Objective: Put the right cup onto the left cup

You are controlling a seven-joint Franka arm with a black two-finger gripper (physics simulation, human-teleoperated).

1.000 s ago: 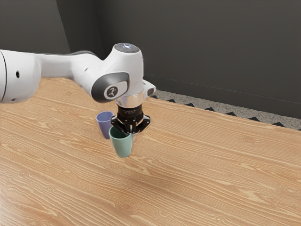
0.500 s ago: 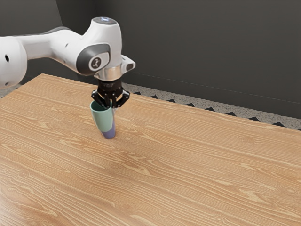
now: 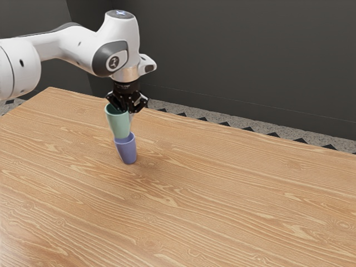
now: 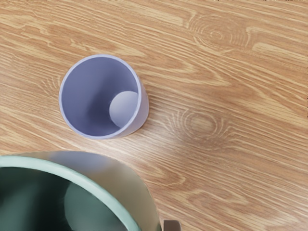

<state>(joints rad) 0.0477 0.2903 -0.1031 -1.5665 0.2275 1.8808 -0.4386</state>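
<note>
- Gripper (image 3: 128, 109) pinching the green cup (image 3: 118, 123) by its wall near the rim. Cup aloft, in the exterior view's left half.
- Purple cup (image 3: 128, 150) upright on the table (image 3: 233, 200), mouth up, its opening unblocked in the wrist view. Green cup not seated.
- Main risk: misalignment. Exterior view puts the green base by the purple rim; wrist view suggests a sideways offset. Lowering now could catch the rim and tip or shove the purple cup.
- Second risk: one-sided grip. Rim contact may swivel the green cup in the pinch and jam it at a slant.
- Third: early release, base perched on the rim; cup may topple left or right, near or far.
- Suggest centring before descent.
</note>
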